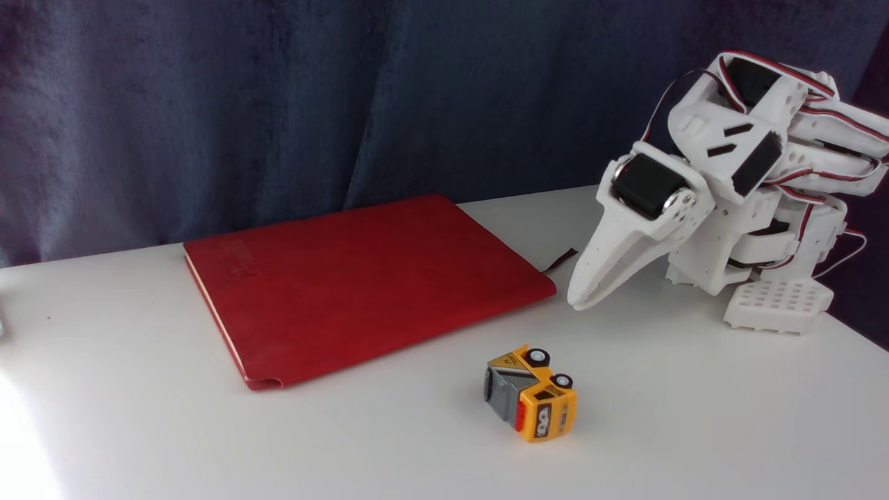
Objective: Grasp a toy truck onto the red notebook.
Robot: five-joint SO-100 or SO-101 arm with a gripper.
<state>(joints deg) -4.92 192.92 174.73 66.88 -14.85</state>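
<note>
I count one toy truck [531,393], one red notebook [361,281] and one white arm with one gripper [582,300] — all on a white table [694,417] in front of a dark blue curtain [208,104].

The toy truck lies tipped on its side on the bare table, near the front and a little right of the middle. Two black wheels with white hubs point up. Its grey bed faces left and its yellow-orange cab faces toward me. The truck has black marks on it, but they are too small for me to read.

The red notebook lies flat and closed, left of the truck and a bit behind it, not touching it. I see faint pressed writing on the cover near the far left corner, but I cannot read it. A thin dark ribbon [560,260] pokes out by its right corner.

The gripper hangs low to the right, tip pointing down at the table just beside the notebook's right corner. Its fingers look pressed together — nothing is between them. It is apart from the truck.
</note>
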